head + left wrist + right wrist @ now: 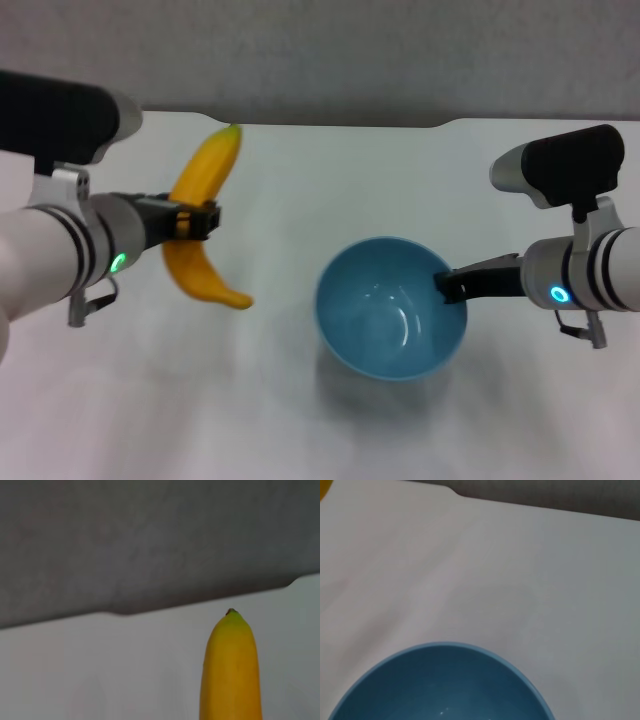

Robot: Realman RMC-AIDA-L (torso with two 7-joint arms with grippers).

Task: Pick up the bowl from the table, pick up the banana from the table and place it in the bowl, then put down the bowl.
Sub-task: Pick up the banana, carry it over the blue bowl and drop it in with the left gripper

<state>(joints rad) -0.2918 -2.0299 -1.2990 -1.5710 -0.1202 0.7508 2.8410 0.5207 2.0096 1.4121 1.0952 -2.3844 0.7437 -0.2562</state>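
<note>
My left gripper is shut on the yellow banana at its middle and holds it above the white table, left of the bowl; its green tip points to the table's far edge. The banana's tip end also shows in the left wrist view. My right gripper is shut on the right rim of the light-blue bowl and holds it above the table, its shadow beneath. The bowl is empty. Its rim also shows in the right wrist view.
The table's far edge has a shallow notch with a grey wall behind. A sliver of the banana shows in the corner of the right wrist view. White tabletop lies beyond the bowl.
</note>
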